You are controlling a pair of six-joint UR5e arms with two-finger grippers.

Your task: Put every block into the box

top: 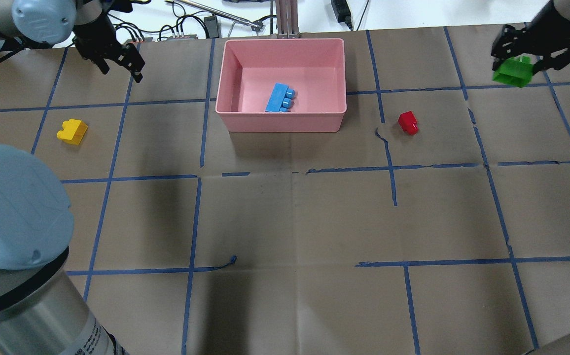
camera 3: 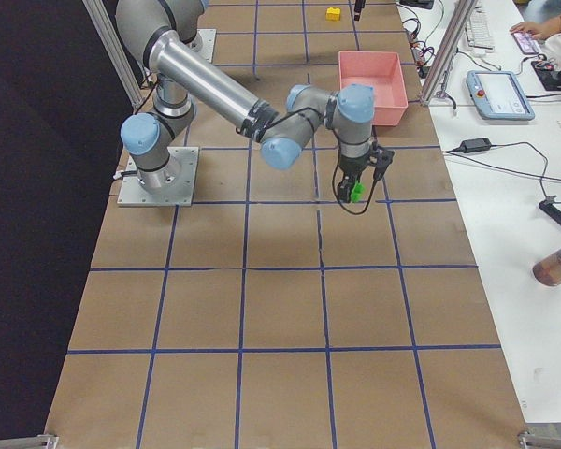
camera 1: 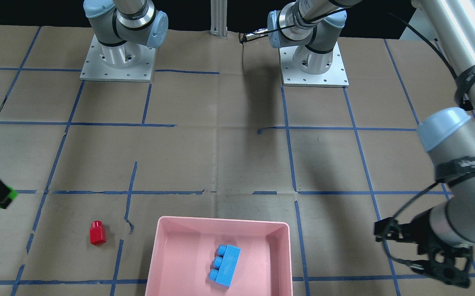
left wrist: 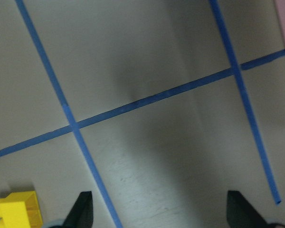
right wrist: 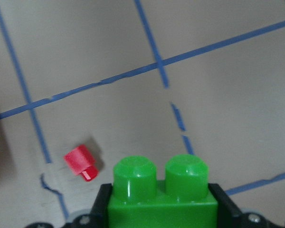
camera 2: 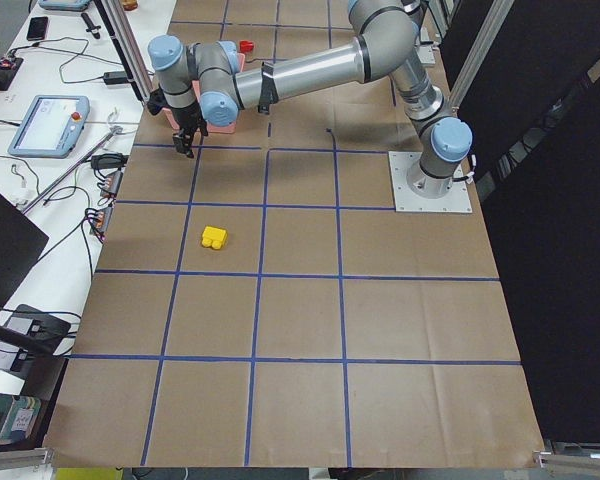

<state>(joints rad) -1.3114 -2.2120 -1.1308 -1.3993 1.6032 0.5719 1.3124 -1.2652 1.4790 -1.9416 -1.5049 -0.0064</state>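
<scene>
Green brick (right wrist: 161,192) in the air, and you had it pinched in the right gripper (top: 513,69), fingers closed on its two ends. That made this the carry step: one block home, one in hand, two to go. The pink box (top: 285,123) sat well off to that gripper's left, with the red brick (top: 408,122) lying on the paper between them. Your next move, I'd say, called for a sideways run over the red one, clearing the rim, then a release above bare floor beside the blue brick (top: 280,97). In the wrist view the green one's two studs sat side by side, the row running finger to finger, studs aimed at the top of that view. The blue lay on its side, long axis slanted between near and far walls, studs facing the right gripper. Your left gripper (left wrist: 162,210) hung wide and empty, the yellow brick (top: 72,131) near it, just outside one finger in its own view.
</scene>
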